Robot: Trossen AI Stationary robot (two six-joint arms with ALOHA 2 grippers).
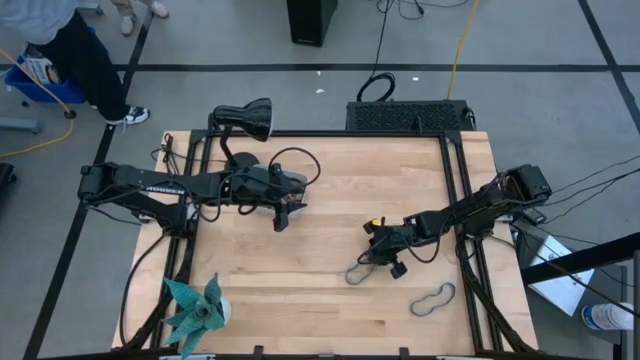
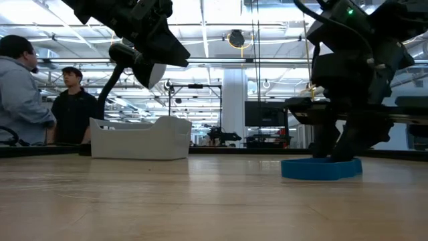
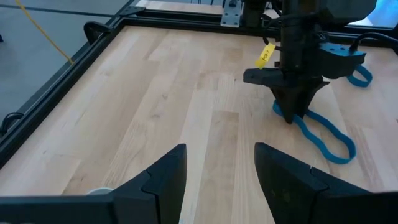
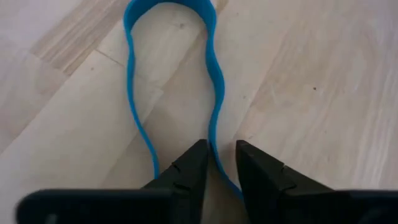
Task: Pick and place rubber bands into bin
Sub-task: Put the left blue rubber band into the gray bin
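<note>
A blue rubber band (image 4: 134, 93) lies flat on the wooden table (image 1: 300, 280), right of the middle (image 1: 365, 272). My right gripper (image 4: 222, 155) slants down onto its end nearer the right edge, fingers a narrow gap apart with one strand (image 4: 213, 124) between them. In the left wrist view its fingertips (image 3: 292, 117) stand on the band. A second rubber band (image 1: 433, 298) lies near the front right. My left gripper (image 1: 283, 222) hangs open above the table's left half, holding nothing. The bin (image 2: 140, 139), a pale shallow tray, shows in the low view, far back on the left. My right gripper straddles one strand of the blue rubber band (image 4: 214, 134) near the band's end, coming from above at a slant from the table's right. The strand runs close along one finger's inner side; I cannot tell whether the fingers touch it. The band lies flat on the table.
A black desk lamp (image 1: 245, 118) stands at the table's far left edge. A teal spiky object (image 1: 195, 310) sits at the near left corner. Two people (image 2: 40, 100) stand beyond the table on the left. Bare wood lies between the two arms.
</note>
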